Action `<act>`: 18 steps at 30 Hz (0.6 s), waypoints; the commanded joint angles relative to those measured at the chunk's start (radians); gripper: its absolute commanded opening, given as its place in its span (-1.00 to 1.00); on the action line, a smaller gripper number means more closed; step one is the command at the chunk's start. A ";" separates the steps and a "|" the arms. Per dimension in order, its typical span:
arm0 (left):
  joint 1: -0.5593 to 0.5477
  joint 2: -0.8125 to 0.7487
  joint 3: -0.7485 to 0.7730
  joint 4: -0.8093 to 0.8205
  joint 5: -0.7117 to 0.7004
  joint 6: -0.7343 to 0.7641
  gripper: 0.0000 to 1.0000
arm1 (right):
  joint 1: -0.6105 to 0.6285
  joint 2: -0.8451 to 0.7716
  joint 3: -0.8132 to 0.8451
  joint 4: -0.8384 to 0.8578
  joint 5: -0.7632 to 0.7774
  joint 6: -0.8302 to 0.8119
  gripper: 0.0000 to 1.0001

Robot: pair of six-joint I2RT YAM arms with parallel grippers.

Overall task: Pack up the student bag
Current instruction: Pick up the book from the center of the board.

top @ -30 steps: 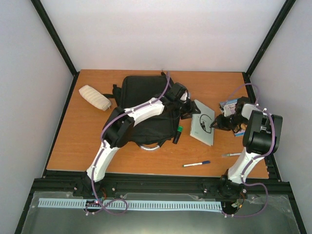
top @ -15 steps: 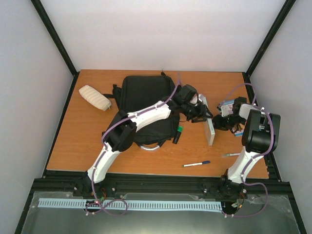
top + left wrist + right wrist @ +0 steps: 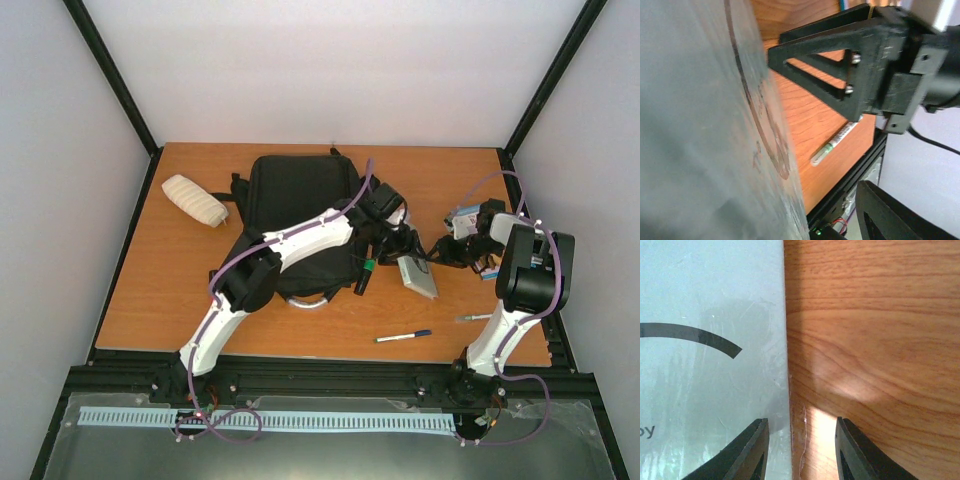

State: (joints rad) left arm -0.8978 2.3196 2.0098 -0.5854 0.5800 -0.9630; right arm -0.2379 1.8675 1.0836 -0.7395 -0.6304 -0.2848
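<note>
Finding the student bag (image 3: 290, 195) lying flat on the desk (image 3: 150, 290), directly left of the left claw (image 3: 393, 243) and reaching farther back than it, with the left arm stretching across the bag's near right part. Noticing a silvery curved handle (image 3: 305, 301) peeking out at the bag's near edge, left of that claw and nearer than it. Meeting a pale grey-green book (image 3: 418, 278) just right of the left claw, lying tilted with one edge raised off the desk. Failing to tell a grip from open jaws on the left claw: only one of its fingers (image 3: 890, 215) showing in the wrist view, with the book's cover crowding the rest. Facing the book from its right side, the right claw (image 3: 440, 253) standing open, fingertips (image 3: 752, 450) apart, nothing pinched between them, the book's edge and bare desk showing beyond the gap. Spotting a green-capped marker (image 3: 365, 272) just nearer than the left claw, beside the bag's right edge. Passing a blue-capped pen (image 3: 403, 337) lying nearer than both claws, well apart from them. Catching a small printed box (image 3: 466, 216) just behind the right claw, partly hidden by the arm. Ending at a cream pouch (image 3: 195, 200) well left of the left claw, beyond the bag.
</note>
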 commanded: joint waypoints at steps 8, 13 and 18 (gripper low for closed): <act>-0.002 0.014 0.030 -0.061 -0.028 0.055 -0.05 | 0.012 0.048 -0.046 -0.021 0.062 -0.005 -0.25; 0.000 0.007 0.006 -0.032 -0.027 0.034 -0.34 | 0.011 0.044 -0.047 -0.021 0.061 -0.004 -0.25; -0.001 -0.009 -0.014 -0.004 -0.035 0.016 -0.57 | 0.006 0.033 -0.050 -0.021 0.057 -0.004 -0.24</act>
State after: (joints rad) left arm -0.8974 2.3291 1.9957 -0.6579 0.5350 -0.9279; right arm -0.2394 1.8671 1.0817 -0.7376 -0.6342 -0.2840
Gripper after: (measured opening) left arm 0.259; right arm 0.377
